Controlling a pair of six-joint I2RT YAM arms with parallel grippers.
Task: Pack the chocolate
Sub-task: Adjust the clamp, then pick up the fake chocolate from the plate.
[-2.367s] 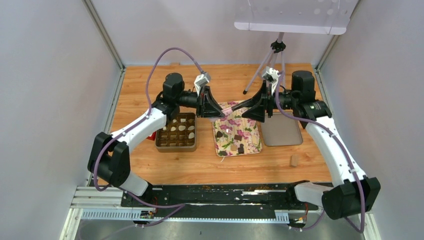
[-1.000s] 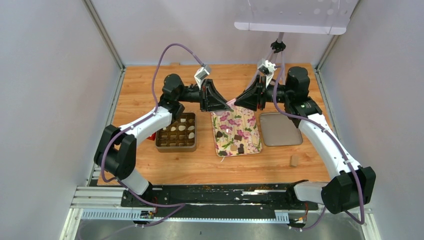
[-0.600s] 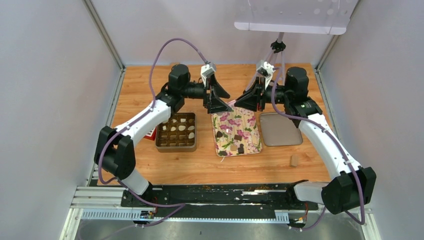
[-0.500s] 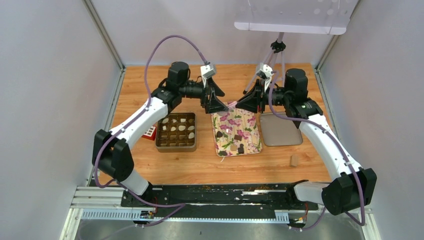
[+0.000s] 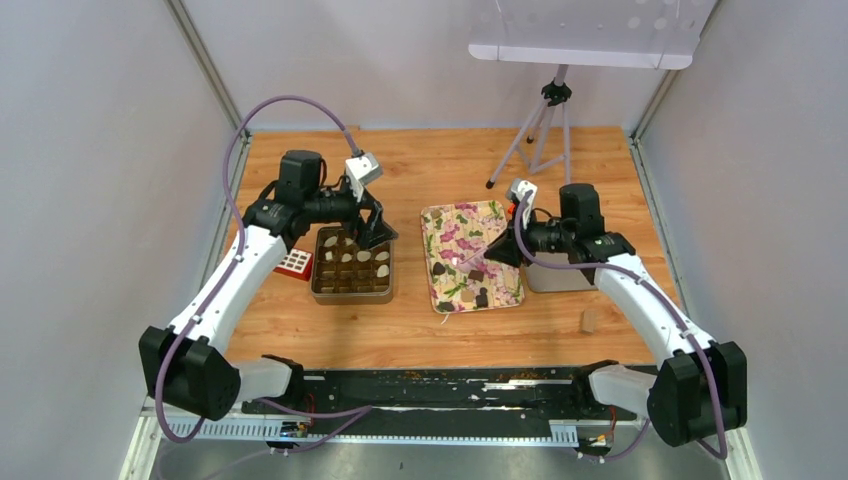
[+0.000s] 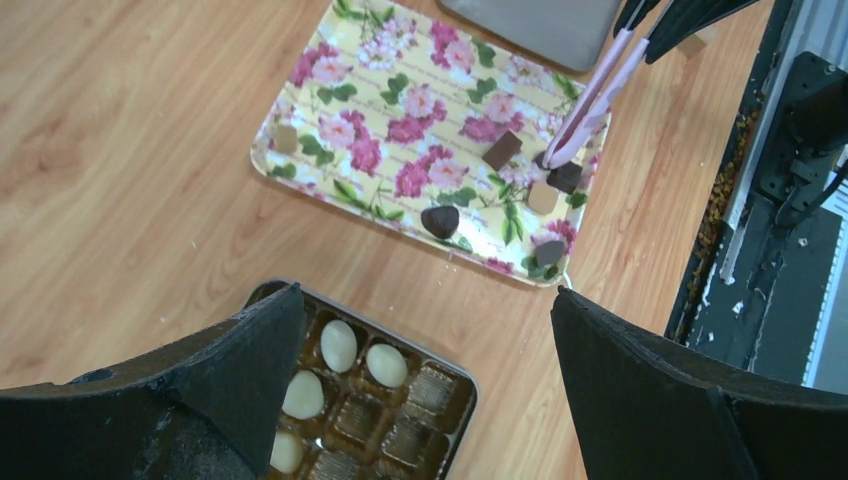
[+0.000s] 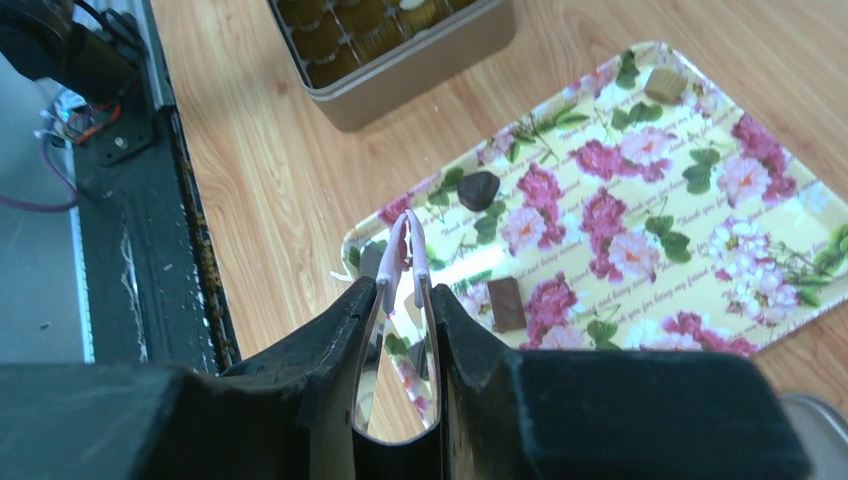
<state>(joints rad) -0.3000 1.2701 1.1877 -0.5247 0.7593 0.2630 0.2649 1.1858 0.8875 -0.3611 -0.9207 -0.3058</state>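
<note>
The chocolate (image 5: 477,275) lies as a few dark and tan pieces on a floral tray (image 5: 455,225); cream-white pieces (image 6: 338,345) fill cells of the gold box (image 5: 351,265). My left gripper (image 6: 427,292) hangs wide open and empty over the box's far right corner (image 5: 375,228). From the tray's right side, my right gripper (image 7: 403,288) is shut on metal tongs (image 7: 405,250) with pink tips. Those tips hover by a dark piece (image 6: 565,177) near the tray's front. A dark rounded piece (image 7: 479,189) and a brown square (image 7: 506,303) lie beside them.
A grey flat lid (image 5: 565,270) lies right of the tray, partly under my right arm. A small tan block lies at the front right. A red block (image 5: 296,263) sits left of the box, a tripod (image 5: 535,140) at the back, a black rail (image 5: 430,385) along the near edge.
Both grippers stood together at the tray's far edge. The left one has opened and swung left over the box; the right has come forward and down over the tray with the tongs.
</note>
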